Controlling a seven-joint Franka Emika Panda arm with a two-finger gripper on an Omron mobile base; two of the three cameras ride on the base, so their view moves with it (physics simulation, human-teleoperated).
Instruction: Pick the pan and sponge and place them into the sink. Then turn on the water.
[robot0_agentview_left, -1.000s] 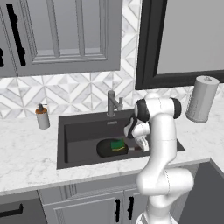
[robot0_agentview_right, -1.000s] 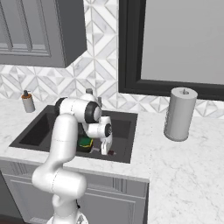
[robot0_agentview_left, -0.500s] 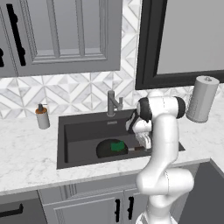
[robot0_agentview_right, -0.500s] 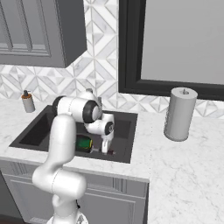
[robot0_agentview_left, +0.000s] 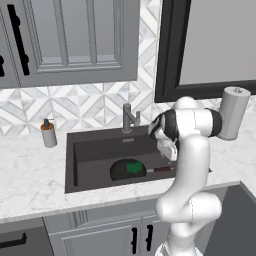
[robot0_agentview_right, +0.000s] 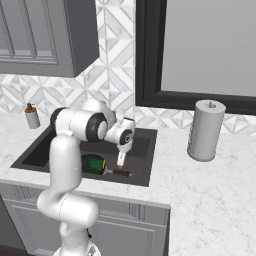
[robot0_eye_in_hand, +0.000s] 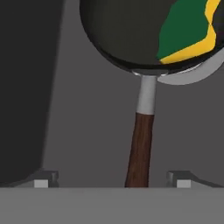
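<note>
The black pan lies on the floor of the black sink, its reddish-brown handle pointing toward the sink's right front. The green-and-yellow sponge rests inside the pan, and in the hand view the sponge lies at its right side. My gripper hangs open just above the handle, fingertips wide on either side and clear of it. From the right, the gripper points down over the handle. No water shows at the grey faucet.
A soap dispenser stands on the marble counter left of the sink. A paper towel roll stands at the right by the window frame. Wall cabinets hang above the left side. The steel drain peeks from under the pan.
My gripper has opened and let go of the pan handle, then lifted slightly. The pan with the sponge stays put in the sink.
</note>
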